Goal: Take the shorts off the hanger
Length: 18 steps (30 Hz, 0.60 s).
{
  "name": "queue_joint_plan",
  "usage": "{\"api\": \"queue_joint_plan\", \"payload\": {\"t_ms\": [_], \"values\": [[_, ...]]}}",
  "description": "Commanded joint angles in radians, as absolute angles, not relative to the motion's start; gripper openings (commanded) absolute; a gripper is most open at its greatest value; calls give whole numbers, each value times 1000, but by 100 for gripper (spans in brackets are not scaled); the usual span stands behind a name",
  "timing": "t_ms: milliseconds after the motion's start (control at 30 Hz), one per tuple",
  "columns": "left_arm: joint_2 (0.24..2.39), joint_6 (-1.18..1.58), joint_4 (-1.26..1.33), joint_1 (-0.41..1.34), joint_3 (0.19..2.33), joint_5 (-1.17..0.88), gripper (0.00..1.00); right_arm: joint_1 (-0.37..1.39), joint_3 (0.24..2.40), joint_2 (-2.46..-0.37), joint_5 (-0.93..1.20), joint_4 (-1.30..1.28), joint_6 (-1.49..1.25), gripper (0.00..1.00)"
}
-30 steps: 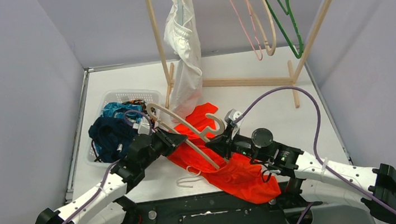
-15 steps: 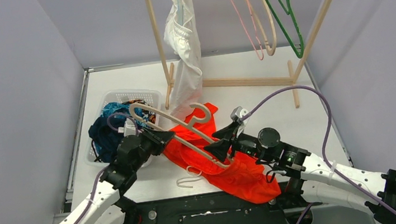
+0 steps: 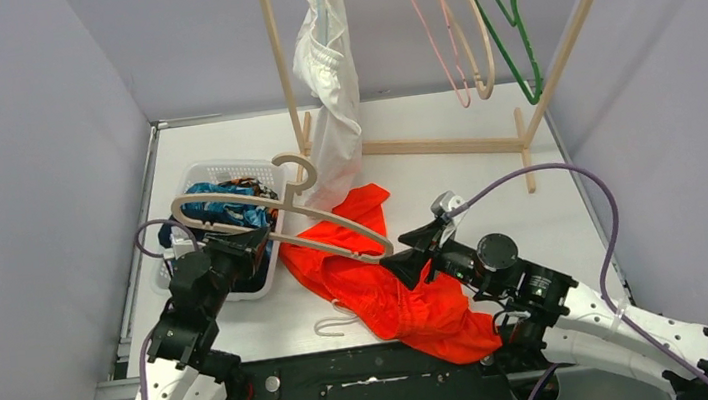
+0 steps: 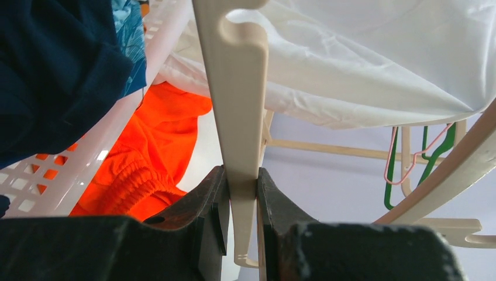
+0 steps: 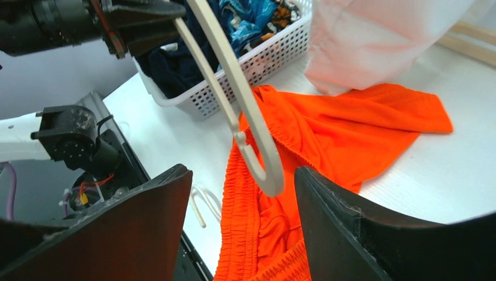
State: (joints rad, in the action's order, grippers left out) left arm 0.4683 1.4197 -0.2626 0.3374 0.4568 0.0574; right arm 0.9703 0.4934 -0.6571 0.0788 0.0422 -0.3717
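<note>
Clamps the cream hanger [image 4: 237, 88] in the left gripper [image 4: 240, 182], jaws clenched tight on its flat bar, one finger against each face. Holds it raised over the right side of the white basket [image 3: 225, 166], tilted, with the hook uppermost beside the white shorts [image 3: 327, 72] and the long curved end sloping down to the right. Bare along the whole visible length.

Has the right gripper [image 5: 241, 172] released, jaws spread wide and grasping nothing, pointed at the hanger's low end. Frames that curved tip in the gap, seemingly touching neither finger, though hard to judge from the wrist view.

Below, flat on the table [image 3: 489, 185] and free of the hanger: the bright orange shorts [image 3: 412, 304], crumpled, running from near the foot of the wooden rack [image 3: 278, 58] to the near edge, partly under the right arm, with a white drawstring [image 3: 333, 318] looped out on the near left side.

In the basket: dark navy shorts [image 4: 52, 70] heaped against the near wall, teal-blue patterned shorts [image 3: 216, 214] behind them, and a scrap of orange-and-black print [image 5: 283, 9] at the far side.

On the rack rail: the white shorts, draped down to the table and overlapping the orange pair's far edge. Further right, three empty hangers: pink hanger [image 3: 437, 39], tan hanger [image 3: 483, 44], green hanger [image 3: 512, 31].
</note>
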Motion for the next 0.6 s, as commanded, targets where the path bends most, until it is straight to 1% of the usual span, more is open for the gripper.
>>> {"api": "queue_joint_plan", "payload": {"t_ms": [0,167,267,333,500,567], "values": [[483,1475,-242,330,489,-5,0,976,480,-594,-7,68,-370,67],[501,1553,-168,331,460,-68,0,975,451,-594,58,95,-362,67],[498,1589,-101,330,434,-91,0,972,435,-617,31,98,-395,67],[510,1591,-90,330,433,-107,0,966,425,-625,61,128,-400,65],[528,1599,-62,330,416,-153,0,948,389,-609,159,260,-399,53],[531,1609,-32,330,398,-172,0,939,377,-605,185,300,-404,50]]}}
